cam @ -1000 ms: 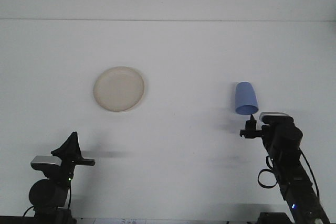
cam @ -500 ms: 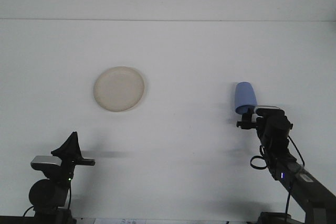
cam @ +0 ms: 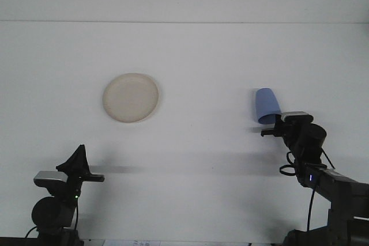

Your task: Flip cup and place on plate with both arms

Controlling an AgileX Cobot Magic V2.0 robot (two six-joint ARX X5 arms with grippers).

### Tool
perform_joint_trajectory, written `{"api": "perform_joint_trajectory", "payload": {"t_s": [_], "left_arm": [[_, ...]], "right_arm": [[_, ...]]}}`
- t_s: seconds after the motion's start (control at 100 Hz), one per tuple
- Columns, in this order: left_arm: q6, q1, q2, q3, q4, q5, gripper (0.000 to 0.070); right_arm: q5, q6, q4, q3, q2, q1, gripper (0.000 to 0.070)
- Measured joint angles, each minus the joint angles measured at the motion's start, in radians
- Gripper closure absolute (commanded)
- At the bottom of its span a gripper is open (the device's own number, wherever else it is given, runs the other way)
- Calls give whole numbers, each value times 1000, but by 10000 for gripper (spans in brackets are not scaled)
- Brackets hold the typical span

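The blue cup (cam: 267, 105) lies on its side on the white table at the right, narrow end away and wide end toward me. My right gripper (cam: 270, 132) reaches in from the lower right and sits right at the cup's near lower edge; I cannot tell whether it touches the cup. The cream plate (cam: 131, 97) lies flat at the centre left with nothing on it, far from the cup. My left gripper (cam: 79, 155) hovers low at the near left, pointing forward, well short of the plate.
The white table (cam: 202, 61) runs back to a pale wall. The right arm's wrist and cables (cam: 311, 159) fill the near right corner, and the left arm's base (cam: 53, 211) fills the near left.
The right arm has stretched forward and dropped lower, bringing its gripper up against the cup's near edge. The cup has shifted slightly left and back. The left arm has not moved.
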Motion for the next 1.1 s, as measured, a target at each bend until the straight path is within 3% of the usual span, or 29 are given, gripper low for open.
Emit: {"api": "perform_joint_trajectory", "payload": {"t_s": [0.28, 0.48, 0.75, 1.1], "left_arm": [[0, 0, 0, 0, 0, 0, 688], [0, 0, 0, 0, 0, 0, 688], [0, 0, 0, 0, 0, 0, 688], [0, 0, 0, 0, 0, 0, 688]], "right_arm": [[64, -6, -357, 27, -298, 192, 700], [147, -43, -933, 337, -493, 432, 700], [161, -76, -1707, 802, -319, 697, 700], [172, -85, -2003, 1006, -43, 868, 700]]}}
